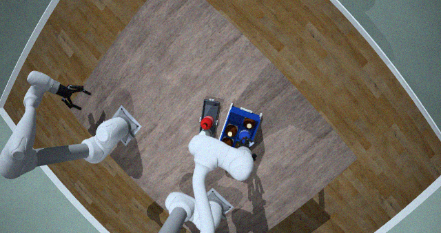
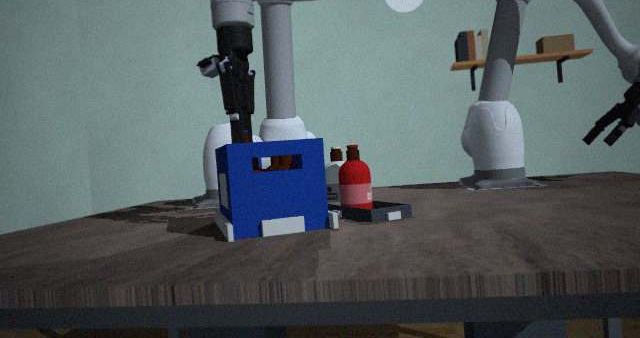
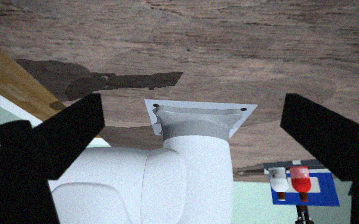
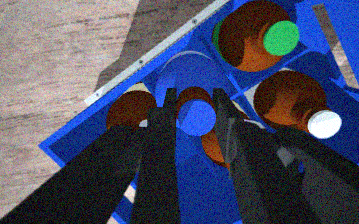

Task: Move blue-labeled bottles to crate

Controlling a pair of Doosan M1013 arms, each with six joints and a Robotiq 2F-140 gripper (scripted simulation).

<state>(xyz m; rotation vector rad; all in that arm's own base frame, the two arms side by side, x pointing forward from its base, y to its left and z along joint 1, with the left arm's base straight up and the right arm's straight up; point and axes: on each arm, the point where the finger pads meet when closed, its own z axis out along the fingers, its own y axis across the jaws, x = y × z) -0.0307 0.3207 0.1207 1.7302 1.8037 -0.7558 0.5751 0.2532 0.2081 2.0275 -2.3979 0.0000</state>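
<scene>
My right gripper (image 1: 245, 142) (image 2: 242, 137) (image 4: 194, 103), black and two-fingered, is pinching the brown neck of the blue-capped, blue-bodied bottle (image 1: 244, 135) (image 4: 196, 117), which is in a slot of the blue plastic crate (image 1: 225, 123) (image 2: 280, 193) (image 4: 55, 145). Step in hand, as I judge it: seating. Next: confirm the base is down, spread the fingers, retract vertically. My left gripper (image 1: 70, 94) (image 2: 612, 120) (image 3: 192, 110) is spread wide, well apart from the work. The red bottle (image 1: 207, 123) (image 2: 355, 178) (image 3: 300, 179) stands on the dark shallow tray (image 1: 211, 105) (image 2: 391, 211) beside the crate. Surface: brown wood-grain top (image 1: 172, 61) (image 2: 425, 243) (image 3: 230, 45). Room: pale green walls, far wooden shelf (image 2: 525, 58).
</scene>
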